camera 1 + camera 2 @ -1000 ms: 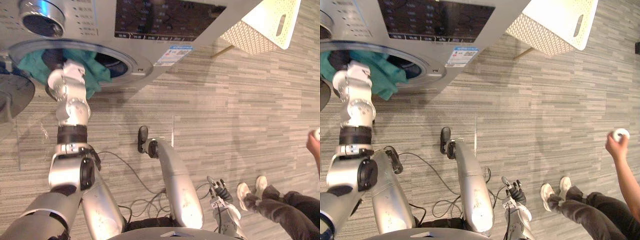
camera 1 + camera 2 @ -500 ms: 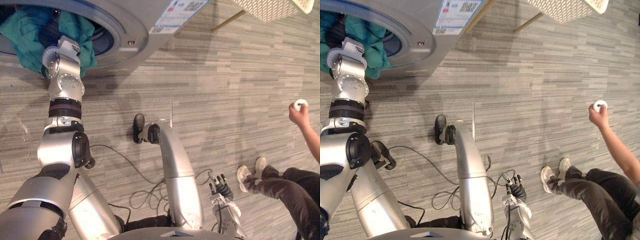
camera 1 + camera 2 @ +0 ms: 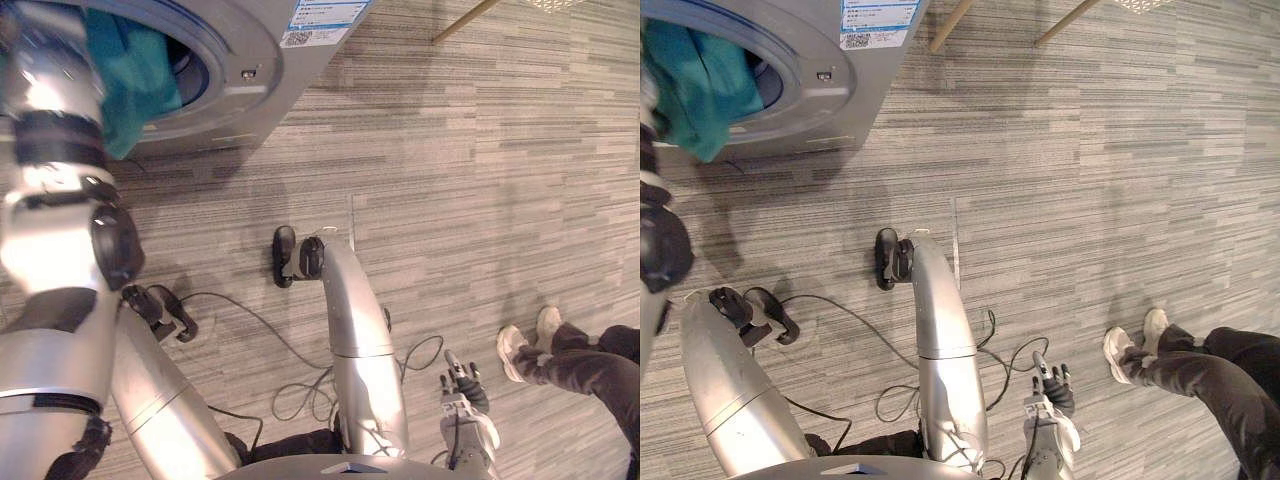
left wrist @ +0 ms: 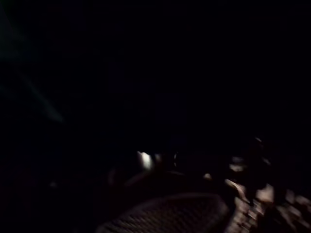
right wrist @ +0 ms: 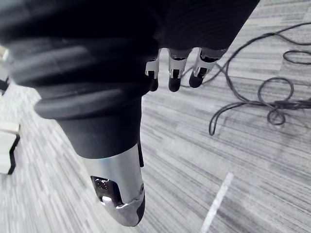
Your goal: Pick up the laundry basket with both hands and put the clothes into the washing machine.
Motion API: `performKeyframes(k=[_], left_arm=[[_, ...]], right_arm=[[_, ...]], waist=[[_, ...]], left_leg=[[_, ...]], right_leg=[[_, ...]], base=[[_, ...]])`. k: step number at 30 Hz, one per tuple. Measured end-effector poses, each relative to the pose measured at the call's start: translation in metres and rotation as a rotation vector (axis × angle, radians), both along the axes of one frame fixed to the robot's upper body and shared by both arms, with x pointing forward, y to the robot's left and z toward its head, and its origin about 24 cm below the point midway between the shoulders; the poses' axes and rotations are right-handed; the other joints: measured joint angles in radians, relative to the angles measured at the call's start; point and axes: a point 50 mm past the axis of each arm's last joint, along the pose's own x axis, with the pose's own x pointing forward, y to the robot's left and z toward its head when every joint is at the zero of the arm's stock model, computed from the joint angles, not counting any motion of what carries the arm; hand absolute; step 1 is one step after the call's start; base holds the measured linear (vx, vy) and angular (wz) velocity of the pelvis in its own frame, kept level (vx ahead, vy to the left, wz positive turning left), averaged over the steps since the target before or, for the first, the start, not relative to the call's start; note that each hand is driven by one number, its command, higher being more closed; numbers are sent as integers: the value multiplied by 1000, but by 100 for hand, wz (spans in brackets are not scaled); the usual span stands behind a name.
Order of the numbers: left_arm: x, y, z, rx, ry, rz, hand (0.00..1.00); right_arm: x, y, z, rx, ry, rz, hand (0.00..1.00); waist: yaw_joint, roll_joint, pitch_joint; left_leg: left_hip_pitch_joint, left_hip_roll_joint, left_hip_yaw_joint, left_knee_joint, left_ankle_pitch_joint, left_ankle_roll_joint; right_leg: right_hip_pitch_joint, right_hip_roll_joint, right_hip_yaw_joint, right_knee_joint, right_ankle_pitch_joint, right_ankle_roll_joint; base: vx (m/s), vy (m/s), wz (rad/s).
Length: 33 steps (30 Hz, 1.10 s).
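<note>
Underfoot, grey striped flooring (image 3: 480, 180) runs across the room. One washing machine (image 3: 255, 70) stands at 11 o'clock, with one teal garment (image 3: 130, 80) hanging from its open drum. The left hand (image 4: 170, 213) sits in darkness, so I cannot tell its grasp. The right hand (image 3: 1052, 390) hangs released at 5 o'clock, and a person's two white shoes (image 3: 1130, 350) are at 4.

The teal cloth (image 3: 128, 75) is hanging across the washing machine (image 3: 255, 70) doorway, crowding the passage beside the left arm. The drum around the left hand (image 4: 170, 213) is lying dark. Bare floor (image 3: 1060, 200) is lying open around the right hand (image 3: 1052, 385) — a person's legs (image 3: 1200, 375) are standing near its outer side.
</note>
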Motion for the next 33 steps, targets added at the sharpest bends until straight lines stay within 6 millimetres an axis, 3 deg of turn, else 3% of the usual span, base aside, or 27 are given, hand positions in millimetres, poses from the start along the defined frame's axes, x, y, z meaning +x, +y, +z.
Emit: performKeyframes(k=[2, 6, 9, 13, 14, 19, 24, 26, 28, 31, 33], left_arm=[[-3, -5, 9, 13, -8, 8, 100], [2, -23, 8, 47, 34, 12, 100], [3, -37, 7, 57, 32, 66, 100], [5, -55, 4, 6, 1, 30, 100], [6, -57, 3, -8, -2, 20, 0], [12, -57, -10, 31, -17, -14, 0], [40, -52, -72, 180, 228, -41, 0], [47, -61, -82, 321, 317, -30, 0], [48, -73, -78, 614, 368, 71, 0], [43, -98, -51, 1029, 369, 284, 0], [25, -129, -18, 1391, 240, 586, 0]], right_arm=[[-8, -5, -5, 8, 32, -35, 0], [-15, -22, -2, -16, 45, -102, 0], [-7, -41, 19, -93, -21, -123, 0], [3, -52, 41, -169, -105, -126, 0], [4, -52, 42, -174, -111, -128, 0], [5, -44, 36, -150, -95, -111, 0], [0, -29, 16, -90, -12, -71, 0], [3, -25, 16, -87, -18, -42, 0], [4, -25, 16, -88, -21, -39, 0], [4, -25, 17, -89, -35, -26, 0], [5, -24, 18, -92, -47, -17, 0]], waist=[[9, 0, 0], [18, 0, 0], [32, 0, 0], [24, -1, -1], [22, -2, -1], [2, -2, -1], [-5, -2, -1], [-5, -2, -1], [-5, -2, -1], [-4, -2, -1], [-5, -2, -1]], left_leg=[[4, -1, 9, 4, -3, 6], [4, -1, 17, 31, -22, 26], [-1, 4, 19, 71, -56, 42], [-25, 9, 14, 107, -76, 55], [-27, 9, 13, 113, -78, 55], [-37, 10, 11, 138, -92, 65], [-36, 16, 24, 127, -91, 65], [-36, 33, 37, 117, -75, 67], [-32, 34, 40, 114, -74, 68], [-20, 33, 52, 111, -73, 69], [-17, 34, 52, 111, -74, 69]], right_leg=[[-1, -9, 3, 7, 0, 0], [-1, -19, 10, 24, 0, 0], [-4, -23, 16, 39, 0, 1], [-4, -36, 13, 56, -6, 13], [-4, -40, 12, 61, -7, 15], [-1, -51, 15, 73, -22, 39], [-2, -61, 14, 69, -29, 50], [-2, -63, 12, 64, -26, 44], [-2, -65, 12, 66, -26, 44], [-2, -70, 18, 71, -26, 44], [-2, -72, 18, 78, -26, 44]], base=[[9, -46, 4], [2, -10, 1], [-9, 34, -9], [-16, 21, 3], [-18, -1, 10], [-41, -31, 3], [-42, -84, 5], [8, -101, 7], [23, -65, 2], [20, -51, 2], [-3, -71, 2]])
